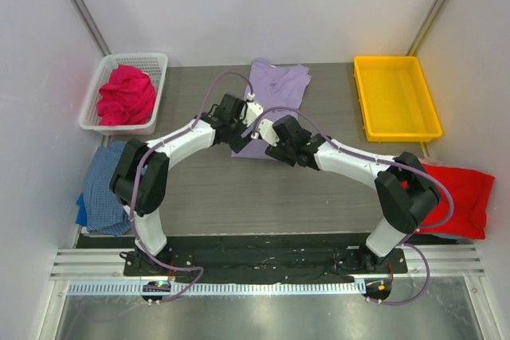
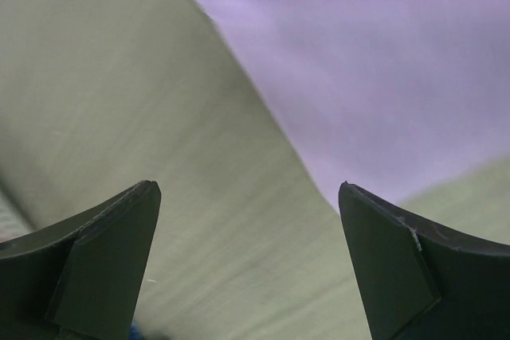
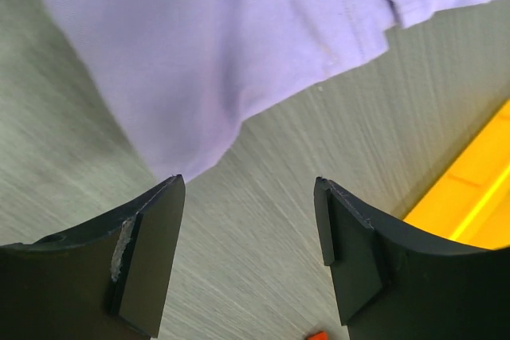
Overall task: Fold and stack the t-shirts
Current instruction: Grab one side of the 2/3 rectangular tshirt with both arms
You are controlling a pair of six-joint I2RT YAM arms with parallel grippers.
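Note:
The lavender t-shirt lies spread at the back middle of the table, its near edge under both wrists. My left gripper hovers over its near left corner, open and holding nothing. In the left wrist view the left gripper frames bare table, with lavender cloth beyond. My right gripper is open at the shirt's near hem. In the right wrist view the right gripper is empty, with the lavender hem just ahead. The red t-shirt lies at the right edge, the magenta one in the basket, the blue checked one at the left.
A white mesh basket stands at the back left. A yellow tray sits at the back right, and its corner shows in the right wrist view. White walls close in the left, right and back sides.

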